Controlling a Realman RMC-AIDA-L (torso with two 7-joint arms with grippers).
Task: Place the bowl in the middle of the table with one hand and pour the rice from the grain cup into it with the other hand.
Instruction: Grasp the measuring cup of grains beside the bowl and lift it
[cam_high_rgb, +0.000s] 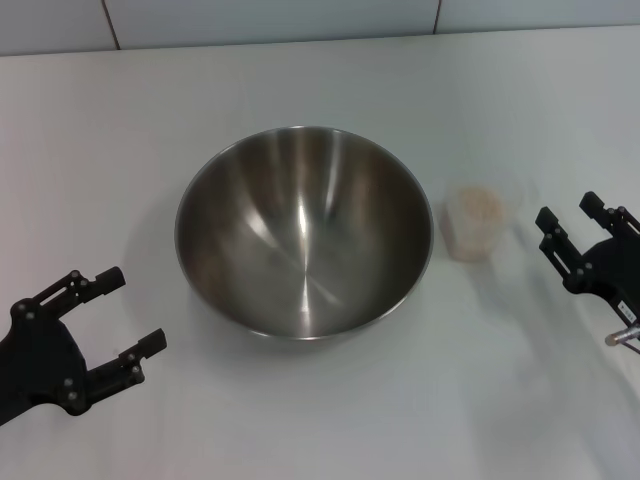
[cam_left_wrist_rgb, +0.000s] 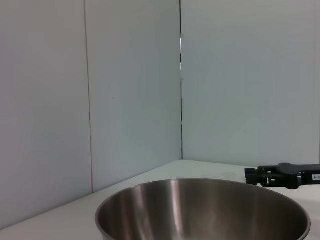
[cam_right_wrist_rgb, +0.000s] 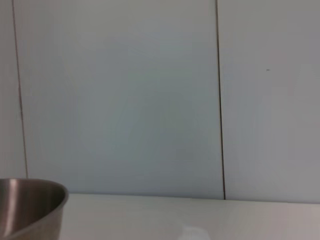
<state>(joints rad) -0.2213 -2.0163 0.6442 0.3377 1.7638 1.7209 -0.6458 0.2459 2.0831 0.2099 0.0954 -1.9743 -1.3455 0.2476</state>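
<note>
The left end effector sits low on the robot's left side, with its two black fingers spread wide apart and nothing between them. The right end effector sits on the robot's right side, fingers also spread apart and holding nothing. Its dark tip shows far off in the left wrist view.

The table carries the bowl and grain cup.

Open table round the bowl except on its right

Bare table left of, behind and in front of bowl. Right of bowl, only a narrow gap before grain cup; right gripper, spread wide, beyond cup; left gripper, also spread, off bowl's front-left.
</note>
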